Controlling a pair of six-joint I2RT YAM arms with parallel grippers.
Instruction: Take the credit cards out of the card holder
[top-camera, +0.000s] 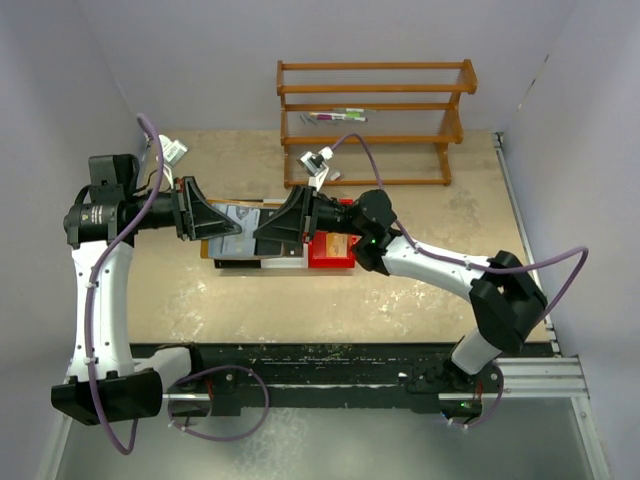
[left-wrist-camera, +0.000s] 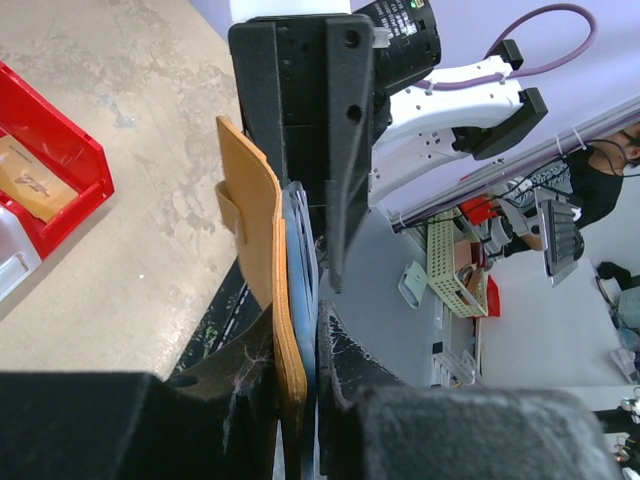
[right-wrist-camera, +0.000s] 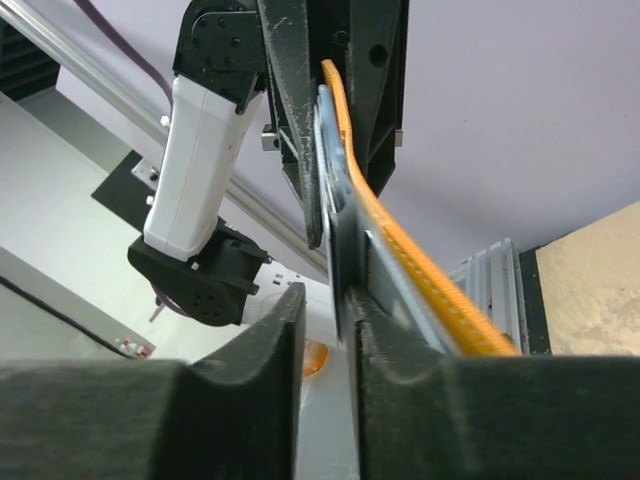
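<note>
The tan card holder (top-camera: 240, 224) hangs open above the bins, between my two grippers. Seen edge-on in the left wrist view, the card holder (left-wrist-camera: 258, 225) shows its pale blue lining (left-wrist-camera: 300, 262), and my left gripper (left-wrist-camera: 298, 335) is shut on its near end. At the other end, my right gripper (right-wrist-camera: 325, 300) is closing on the card holder (right-wrist-camera: 420, 270). A thin dark grey edge, apparently a credit card (right-wrist-camera: 341, 262), lies against the right finger (right-wrist-camera: 400, 360). A gap separates it from the left finger (right-wrist-camera: 270, 350).
Under the card holder sit a black bin and a white bin (top-camera: 262, 263), with a red bin to their right. The red bin (left-wrist-camera: 62, 165) holds a tan item (left-wrist-camera: 26, 180). A wooden rack (top-camera: 372, 120) stands at the back. Purple cables loop off both arms.
</note>
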